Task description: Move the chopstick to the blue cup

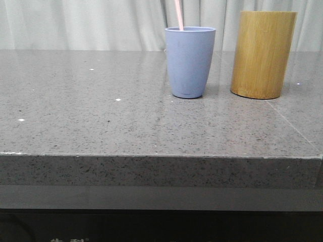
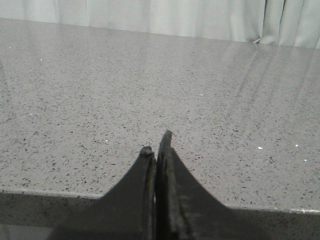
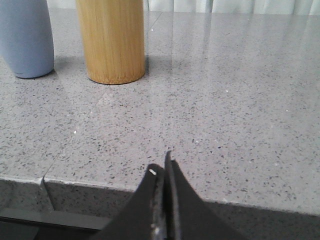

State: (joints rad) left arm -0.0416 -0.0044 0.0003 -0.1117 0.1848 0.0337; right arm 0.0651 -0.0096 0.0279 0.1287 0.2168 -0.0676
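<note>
The blue cup (image 1: 190,61) stands upright on the grey speckled table, right of centre toward the back. A pale pink chopstick (image 1: 178,14) stands inside it and rises past the top of the front view. In the right wrist view the blue cup (image 3: 26,37) is beside the bamboo cylinder. My left gripper (image 2: 156,146) is shut with nothing in it, over the table's front edge and away from the cup. My right gripper (image 3: 161,164) is also shut and empty, near the front edge, well short of both containers.
A taller yellow-brown bamboo cylinder (image 1: 262,54) stands to the right of the cup, also seen as the bamboo cylinder (image 3: 110,40) in the right wrist view. White curtains hang behind the table (image 1: 101,111). A seam in the tabletop runs toward the front right.
</note>
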